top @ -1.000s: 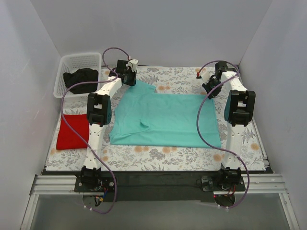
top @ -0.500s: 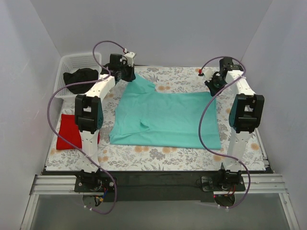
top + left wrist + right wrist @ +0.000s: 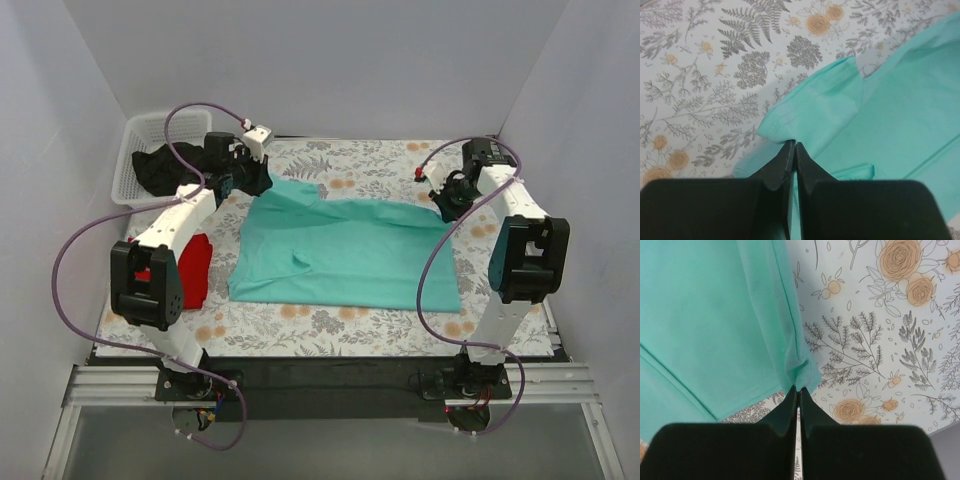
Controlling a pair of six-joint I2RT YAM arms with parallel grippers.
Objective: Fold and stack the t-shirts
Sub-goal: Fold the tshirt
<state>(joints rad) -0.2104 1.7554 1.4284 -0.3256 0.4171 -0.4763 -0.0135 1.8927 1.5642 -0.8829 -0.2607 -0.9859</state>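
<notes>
**Kid:** Where is the green shirt?

**Pal:** The green shirt (image 3: 345, 250) lies in the middle of the table (image 3: 330, 322), mostly flat. Its far edge is lifted a bit.

**Kid:** What are the arms doing?

**Pal:** The left gripper (image 3: 792, 146) pinches the corner at 10 o'clock, with its fingers squeezed tight on the cloth. The right gripper (image 3: 798, 389) pinches the corner at 2 o'clock the same way.

**Kid:** Is much done?

**Pal:** I think one is done. A red shirt (image 3: 197, 270) sits folded at 9 o'clock. The green one looks like it is only starting its fold. A black cloth (image 3: 160, 168) waits in the white basket (image 3: 150, 125) at 11 o'clock.

**Kid:** And the room?

**Pal:** The table has a flowery cover. Plain pale walls stand on three sides.
</notes>
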